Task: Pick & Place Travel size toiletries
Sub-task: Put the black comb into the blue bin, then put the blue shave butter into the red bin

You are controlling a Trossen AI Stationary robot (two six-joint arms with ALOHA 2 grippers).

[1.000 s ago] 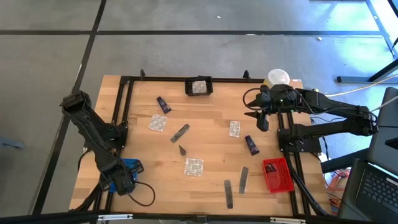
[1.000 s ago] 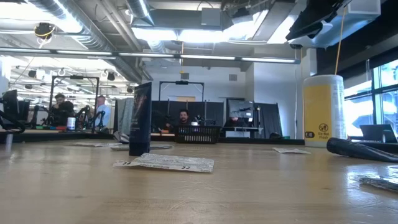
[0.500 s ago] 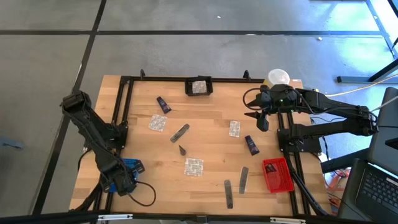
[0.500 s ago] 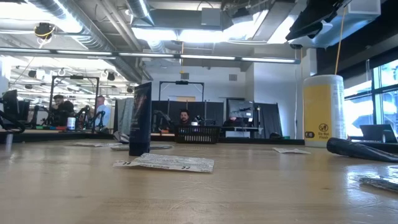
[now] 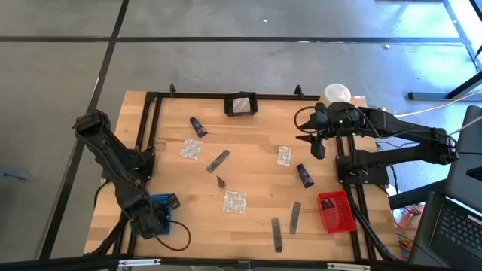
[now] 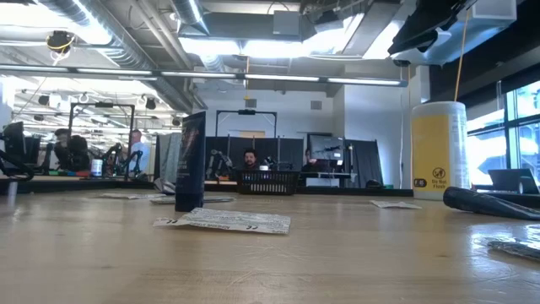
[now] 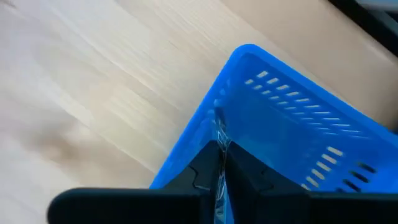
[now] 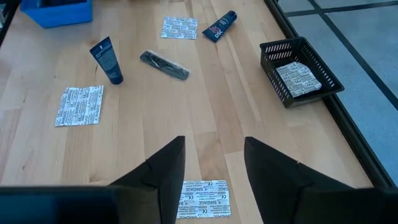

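Silvery foil sachets (image 5: 234, 202) (image 5: 190, 149) (image 5: 283, 156), grey sticks (image 5: 218, 160) (image 5: 294, 217) and dark tubes (image 5: 197, 126) (image 5: 304, 175) lie flat and scattered on the wooden table. One dark tube (image 6: 191, 160) stands upright behind a sachet (image 6: 224, 221) in the low view. My left gripper (image 5: 157, 220) is at the near left, over the blue tray (image 5: 160, 205), shut on a thin silvery thing. My right gripper (image 5: 312, 143) hovers open at the far right, above a sachet (image 8: 202, 199). My left gripper pinches a thin, glinting silvery strip (image 7: 218, 127) between its two shut fingers (image 7: 202, 171); it looks like a grey stick in clear wrap seen edge-on. The strip sticks out past the fingertips over the blue tray's rim (image 7: 205, 118). Which part is held is hidden by the fingers.
A black basket (image 5: 241, 105) with a sachet inside sits at the far edge. The red tray (image 5: 336, 211) is at the near right. A tall yellow container with a white cap (image 5: 337, 94) stands at the far right corner. A black frame borders the table.
My left gripper has shifted slightly toward the table's right, over the blue tray. The right arm and the items on the table have stayed still.
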